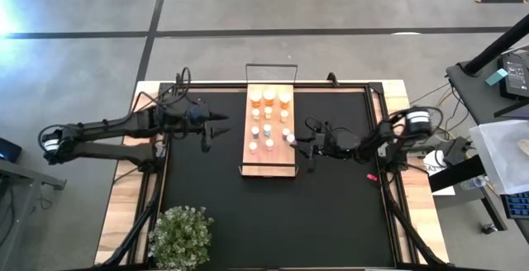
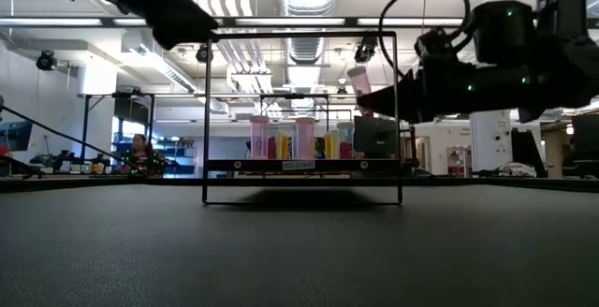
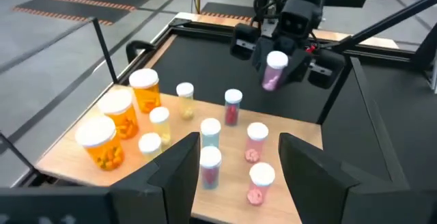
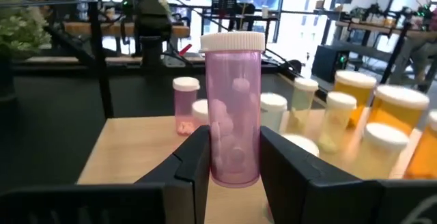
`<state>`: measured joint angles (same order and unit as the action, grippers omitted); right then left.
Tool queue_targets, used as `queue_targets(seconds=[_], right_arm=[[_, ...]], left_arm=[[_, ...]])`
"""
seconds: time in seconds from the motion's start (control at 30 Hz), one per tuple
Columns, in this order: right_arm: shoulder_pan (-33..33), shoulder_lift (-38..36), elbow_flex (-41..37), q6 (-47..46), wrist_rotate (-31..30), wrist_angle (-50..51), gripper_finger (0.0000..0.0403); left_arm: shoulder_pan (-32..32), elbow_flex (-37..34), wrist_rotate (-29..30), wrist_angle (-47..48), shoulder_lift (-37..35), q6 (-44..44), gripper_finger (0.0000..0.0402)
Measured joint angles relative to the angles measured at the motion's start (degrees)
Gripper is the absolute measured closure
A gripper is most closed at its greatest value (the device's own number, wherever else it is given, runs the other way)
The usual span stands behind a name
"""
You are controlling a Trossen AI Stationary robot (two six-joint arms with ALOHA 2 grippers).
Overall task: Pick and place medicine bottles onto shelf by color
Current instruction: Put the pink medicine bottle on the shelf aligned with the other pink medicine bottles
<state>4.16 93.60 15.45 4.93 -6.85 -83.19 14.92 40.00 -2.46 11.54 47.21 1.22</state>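
High view: the long light-wood shelf [image 1: 269, 130] with its thin black wire frame stands on the black tabletop mat [image 1: 264, 197], carrying eleven white-capped bottles, three of them wide amber-orange [image 1: 269, 97] at its far end. The right gripper [image 1: 294, 140] holds a twelfth at the shelf's right edge.

Low view: the shelf stands mid-mat, with a bright workshop room behind.

Left wrist view: the left gripper [image 3: 232, 157] hangs spread and empty above the shelf's left edge.

Right wrist view: the right fingers [image 4: 194, 157] clamp a slim pink bottle [image 4: 233, 108] with pills inside, upright.
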Motion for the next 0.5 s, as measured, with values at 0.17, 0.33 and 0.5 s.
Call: queue_targets(seconds=[0.17, 0.33, 0.5], right_arm=[[1.3, 7.1, -0.3, -3.6, 0.2, -6.9, 0.0303], [1.5, 11.8, 1.4, -5.0, 2.8, -6.5, 0.0304], [1.5, 14.4, 3.3, -4.8, 4.3, -6.9, 0.0303]], left_arm=[[0.0, -5.4, 0.0, -1.5, -4.1, 1.5, 0.0218], [0.0, -9.1, 0.0, -4.0, -7.0, 2.6, 0.0218], [0.1, -11.6, 0.0, -7.0, -8.3, 3.0, 0.0218]])
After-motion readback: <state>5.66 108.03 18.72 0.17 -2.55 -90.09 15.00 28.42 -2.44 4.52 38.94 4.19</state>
